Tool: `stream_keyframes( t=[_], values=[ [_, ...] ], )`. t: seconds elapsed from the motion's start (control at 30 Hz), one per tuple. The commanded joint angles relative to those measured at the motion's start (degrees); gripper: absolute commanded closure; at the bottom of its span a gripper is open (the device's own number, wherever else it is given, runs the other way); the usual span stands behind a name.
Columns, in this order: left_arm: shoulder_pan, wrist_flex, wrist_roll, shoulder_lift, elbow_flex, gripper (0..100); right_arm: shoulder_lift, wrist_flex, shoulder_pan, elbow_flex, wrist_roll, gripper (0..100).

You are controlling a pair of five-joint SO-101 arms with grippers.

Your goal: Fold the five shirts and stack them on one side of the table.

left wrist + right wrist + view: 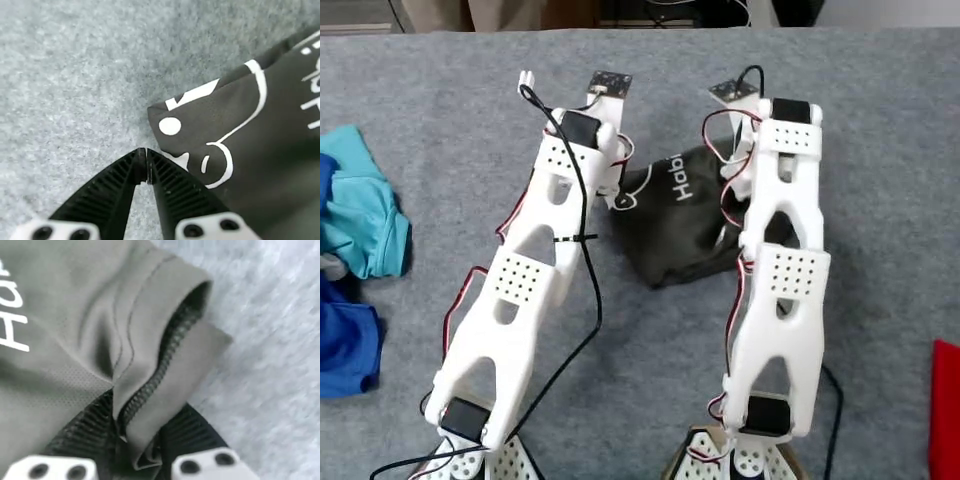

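A dark shirt (675,235) with white print lies bunched mid-table between my two arms. My left gripper (145,167) is shut, its black fingertips pressed together on the grey cloth right beside the shirt's printed edge (200,140), holding nothing that I can see. In the high view it sits at the shirt's left side (618,195). My right gripper (135,440) is shut on a stitched fold of the dark shirt (150,350), and fabric runs down between its black fingers (190,432).
A teal shirt (360,205) and a blue shirt (345,345) lie heaped at the table's left edge. A red shirt (946,410) shows at the right edge. Grey cloth (880,200) covers the table around the arms.
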Motion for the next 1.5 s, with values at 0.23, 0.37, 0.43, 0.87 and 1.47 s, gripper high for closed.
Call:
stream_keyframes(
  t=[0.23,0.37,0.43,0.87,1.47],
  values=[
    [-0.18,0.62,-0.26,-0.75,-2.90,98,5.41,3.25,-2.86,-19.82,6.33,98.1],
    [-1.49,0.62,-0.44,-0.75,-2.99,97,4.79,5.89,-4.35,-22.29,8.18,86.4],
    [-2.11,0.62,-0.26,-0.75,-2.90,97,4.53,6.95,-4.18,-24.48,7.03,85.3],
    [-4.48,0.70,-0.35,-0.84,-2.90,97,4.35,7.91,-4.09,-28.79,-0.53,82.5],
    [-4.40,0.70,-0.26,-0.84,-3.08,97,-14.46,8.18,2.07,-10.24,-28.75,62.4]
  ],
)
